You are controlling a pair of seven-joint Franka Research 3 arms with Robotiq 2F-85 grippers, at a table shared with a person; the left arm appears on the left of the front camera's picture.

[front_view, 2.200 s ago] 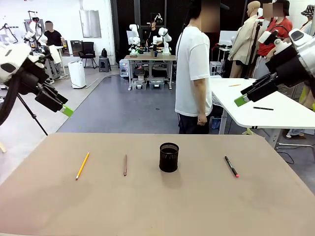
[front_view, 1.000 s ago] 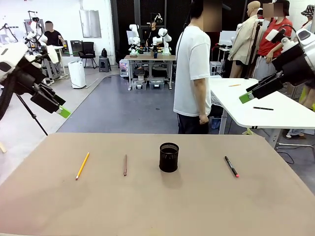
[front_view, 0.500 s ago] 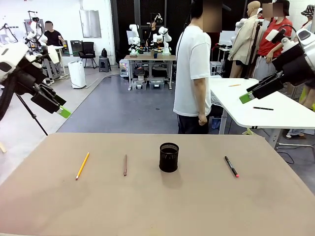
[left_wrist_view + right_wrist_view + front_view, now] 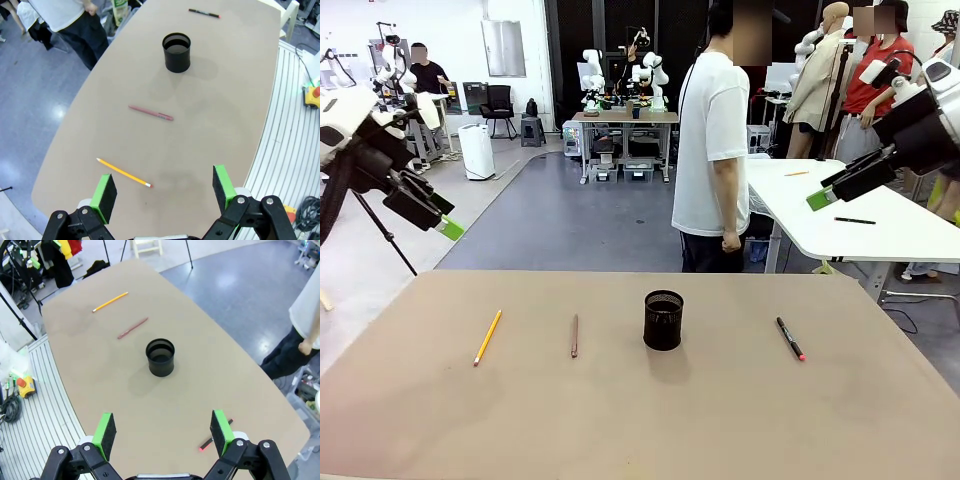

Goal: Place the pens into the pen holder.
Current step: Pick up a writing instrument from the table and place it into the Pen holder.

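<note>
Across the middle of the front view, on the flat tan table (image 4: 640,430), a row is formed. A yellow-orange pencil (image 4: 488,337) is laid at the left, with a reddish-brown pencil-like stick (image 4: 574,335) to its right. A small black cylindrical mesh pen holder (image 4: 663,320) is stood upright at the centre, and a black marker with a red end (image 4: 790,338) is laid at the right. All three pens are well apart from the holder. Higher, at the frame's upper left and upper right, the left gripper (image 4: 163,185) and right gripper (image 4: 163,427) are held above the table, green-padded fingers spread wide with nothing between them. Beyond the far edge, a person in a white T-shirt (image 4: 712,150) is seen side-on.
</note>
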